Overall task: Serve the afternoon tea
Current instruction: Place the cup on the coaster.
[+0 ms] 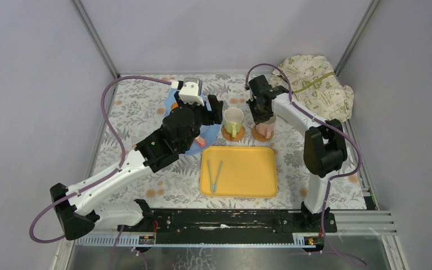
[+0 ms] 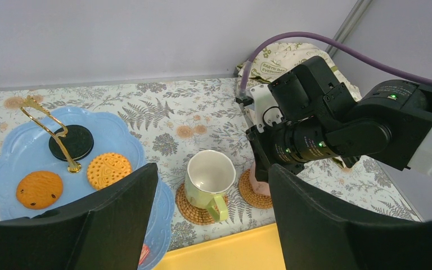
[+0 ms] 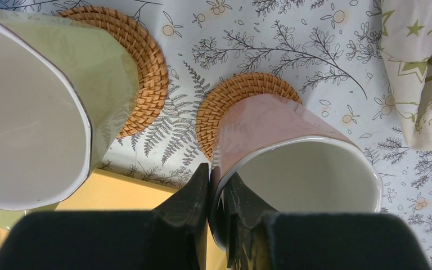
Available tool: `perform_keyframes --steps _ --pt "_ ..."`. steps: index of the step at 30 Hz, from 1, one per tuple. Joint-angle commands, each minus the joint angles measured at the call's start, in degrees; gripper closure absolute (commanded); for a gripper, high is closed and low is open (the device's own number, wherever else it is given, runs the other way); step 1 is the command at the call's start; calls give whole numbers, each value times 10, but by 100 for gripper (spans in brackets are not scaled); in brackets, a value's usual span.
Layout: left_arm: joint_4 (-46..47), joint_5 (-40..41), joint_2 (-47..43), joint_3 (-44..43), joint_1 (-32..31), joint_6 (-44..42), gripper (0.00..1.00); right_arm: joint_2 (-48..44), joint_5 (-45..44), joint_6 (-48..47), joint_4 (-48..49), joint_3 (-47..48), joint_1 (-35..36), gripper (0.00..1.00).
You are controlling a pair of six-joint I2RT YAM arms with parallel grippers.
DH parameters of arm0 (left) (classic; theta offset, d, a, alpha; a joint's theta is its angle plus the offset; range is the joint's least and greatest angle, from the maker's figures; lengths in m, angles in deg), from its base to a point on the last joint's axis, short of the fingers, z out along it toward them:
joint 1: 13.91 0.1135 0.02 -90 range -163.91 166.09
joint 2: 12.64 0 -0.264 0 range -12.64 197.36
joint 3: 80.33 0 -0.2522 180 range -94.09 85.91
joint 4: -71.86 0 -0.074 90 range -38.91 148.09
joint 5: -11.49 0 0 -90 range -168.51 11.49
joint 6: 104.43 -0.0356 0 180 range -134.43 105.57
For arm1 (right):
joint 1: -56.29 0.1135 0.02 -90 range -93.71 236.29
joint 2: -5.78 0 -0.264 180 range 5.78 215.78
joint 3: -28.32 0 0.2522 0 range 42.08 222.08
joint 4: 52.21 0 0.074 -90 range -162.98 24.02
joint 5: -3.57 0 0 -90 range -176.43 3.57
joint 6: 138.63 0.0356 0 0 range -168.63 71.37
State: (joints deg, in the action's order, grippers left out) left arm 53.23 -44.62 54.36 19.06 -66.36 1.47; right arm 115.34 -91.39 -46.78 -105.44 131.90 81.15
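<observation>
Pink cup [image 3: 270, 126] on woven coaster [image 3: 230, 95], just beside green cup [image 3: 45, 84] on second coaster [image 3: 140, 67]. We see right tool [image 3: 216, 175] pinching pink rim. Left tool [image 2: 212, 169] spread wide above table [image 2: 163, 107], near blue stand [image 2: 5, 152] bearing biscuits [image 2: 108, 170].

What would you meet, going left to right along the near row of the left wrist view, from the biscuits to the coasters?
speckled biscuit → patterned biscuit → green cup → second coaster
</observation>
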Motion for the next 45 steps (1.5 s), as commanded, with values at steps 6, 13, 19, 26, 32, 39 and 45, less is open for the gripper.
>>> perform_keyframes --steps 6,13,19,26,32,39,45 --pt "6 5 2 -21 3 4 21 -42 -5 5 24 5 10 100" --pt "4 4 1 -23 2 6 20 -44 -2 13 20 0 14 85" --pt "2 3 0 -23 3 8 21 -49 -2 16 18 -2 17 73" --pt "1 0 3 -25 3 11 21 -56 -11 17 12 4 19 66" --pt "-1 -2 7 -28 3 13 21 -62 -14 17 8 9 19 64" --pt "-1 -3 12 -34 3 16 21 -69 -22 15 -2 21 21 63" --pt "-2 -4 15 -39 3 16 21 -78 -26 14 -7 31 24 62"
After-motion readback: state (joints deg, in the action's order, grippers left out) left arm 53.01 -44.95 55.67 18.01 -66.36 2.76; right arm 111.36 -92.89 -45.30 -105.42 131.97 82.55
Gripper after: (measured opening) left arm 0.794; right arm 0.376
